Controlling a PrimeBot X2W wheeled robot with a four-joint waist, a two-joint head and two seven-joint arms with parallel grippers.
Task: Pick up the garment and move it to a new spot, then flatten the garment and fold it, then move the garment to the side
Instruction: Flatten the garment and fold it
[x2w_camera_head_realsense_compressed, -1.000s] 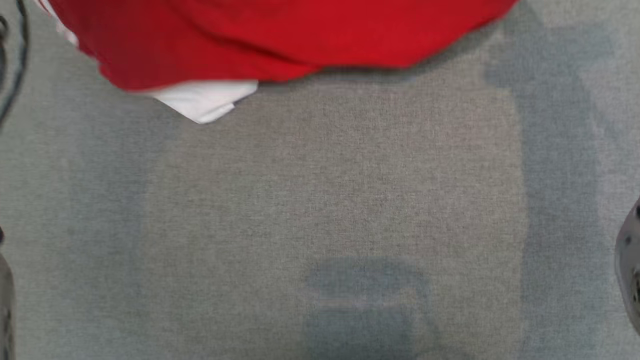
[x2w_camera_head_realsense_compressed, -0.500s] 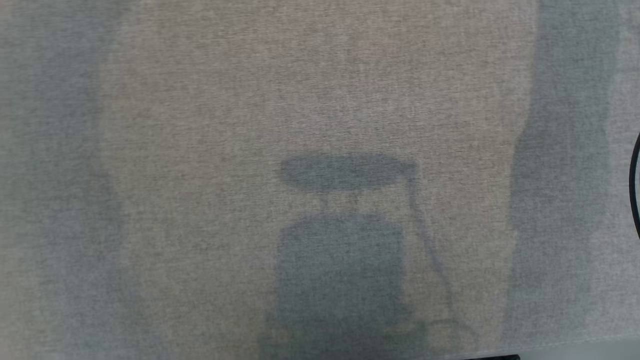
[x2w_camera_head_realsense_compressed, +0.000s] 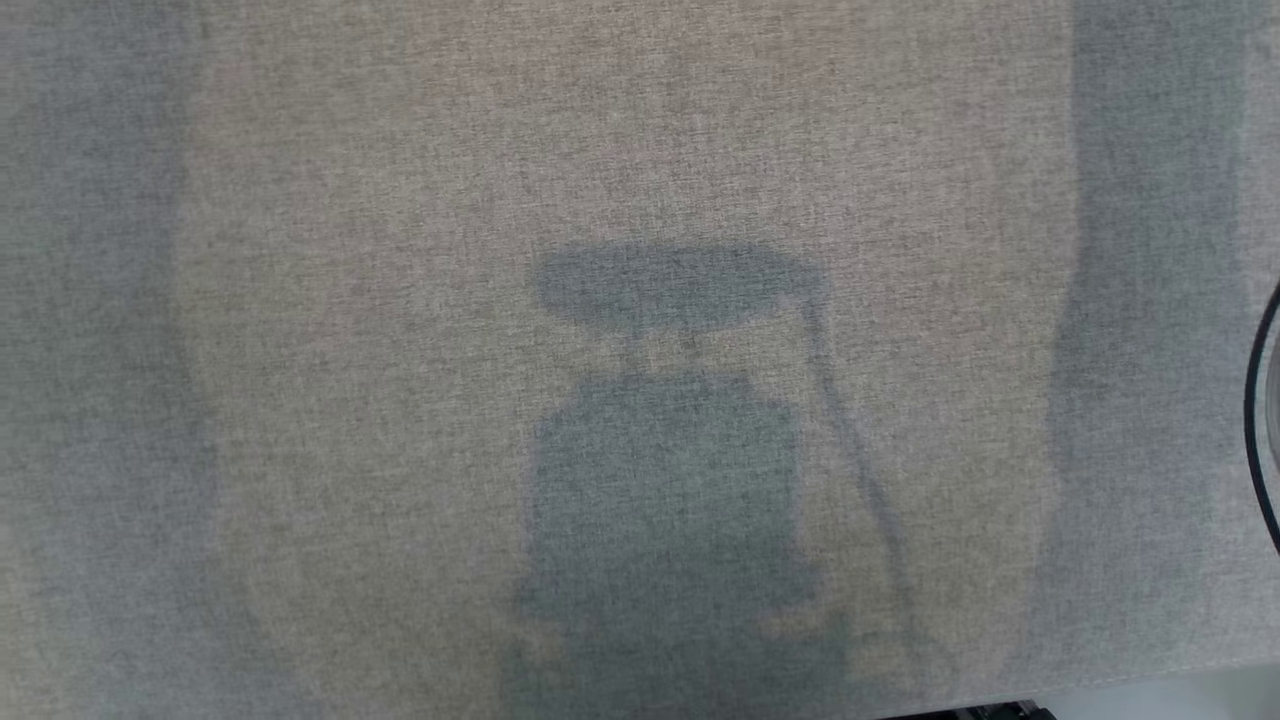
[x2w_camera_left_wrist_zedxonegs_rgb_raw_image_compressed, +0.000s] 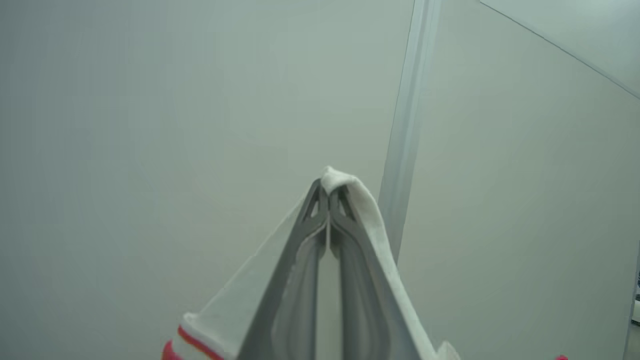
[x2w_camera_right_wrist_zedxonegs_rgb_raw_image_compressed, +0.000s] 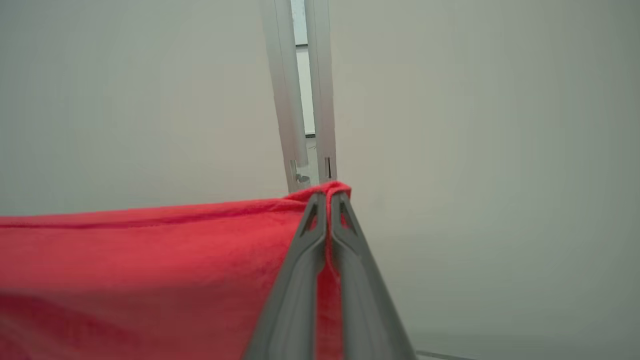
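The garment is red with white parts. In the left wrist view my left gripper (x2w_camera_left_wrist_zedxonegs_rgb_raw_image_compressed: 328, 192) is shut on a white part of the garment (x2w_camera_left_wrist_zedxonegs_rgb_raw_image_compressed: 367, 215), which drapes over its fingertips; a red stripe shows at the bottom left. In the right wrist view my right gripper (x2w_camera_right_wrist_zedxonegs_rgb_raw_image_compressed: 327, 197) is shut on the garment's red edge (x2w_camera_right_wrist_zedxonegs_rgb_raw_image_compressed: 150, 250), which stretches away to the left. Both grippers are lifted and face pale walls. The head view looks down on the grey cloth-covered table (x2w_camera_head_realsense_compressed: 400, 300), where my shadow lies.
The table's near edge (x2w_camera_head_realsense_compressed: 1150, 675) runs along the lower right of the head view. A dark cable (x2w_camera_head_realsense_compressed: 1258, 420) curves at the right border. Pale wall panels with upright white posts (x2w_camera_right_wrist_zedxonegs_rgb_raw_image_compressed: 300, 100) stand ahead of the grippers.
The head view has shifted: the red and white garment at its top a second ago has passed out of it, and the table's near edge has come in.
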